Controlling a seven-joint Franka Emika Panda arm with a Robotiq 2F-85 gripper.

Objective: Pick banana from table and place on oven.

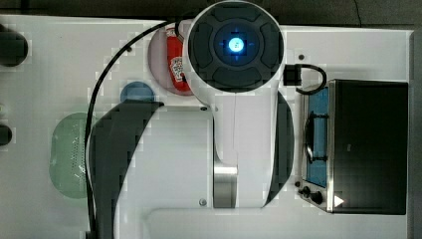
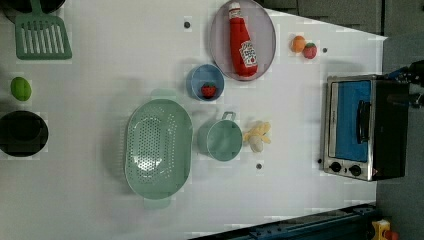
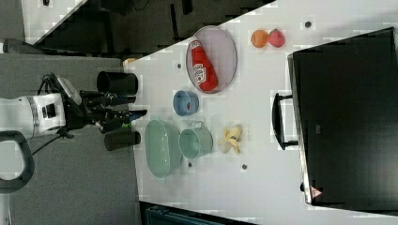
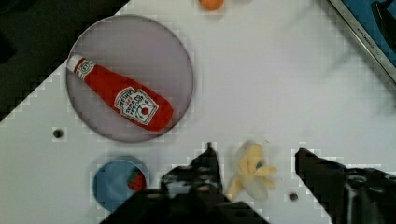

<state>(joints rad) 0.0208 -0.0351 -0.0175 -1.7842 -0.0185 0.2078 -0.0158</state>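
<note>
Tool: the black two-fingered tool (image 4: 254,161) stands open, nothing between its fingers; in the wrist view the banana shows in the gap between them, lower down on the surface, no contact visible.
Banana: the small pale yellow-cream toy banana (image 2: 258,136) with its peel partly split lies on the surface, just beside the teal cup on the left view's right, well apart from the oven.
Surface: the large flat white surface (image 2: 115,60) with a few small dark round holes carries every item listed.
Oven: the boxy toaster oven (image 2: 364,127) with black top, silver front frame and bluish glass door stands at the left view's right edge, door shut, top bare (image 3: 347,117).
Teal cup: the round teal cup (image 2: 224,140) with a handle sits between the banana and the pale green perforated oval colander (image 2: 158,147).
Ketchup bottle: the red ketchup bottle (image 2: 242,42) lies on the grey oval plate (image 2: 267,30).
Blue bowl: the small blue bowl (image 2: 197,80) holds a red strawberry (image 2: 208,90).
Other fruit: a small round orange fruit (image 2: 298,44) touches a second red strawberry (image 2: 310,50) near the left view's top.
</note>
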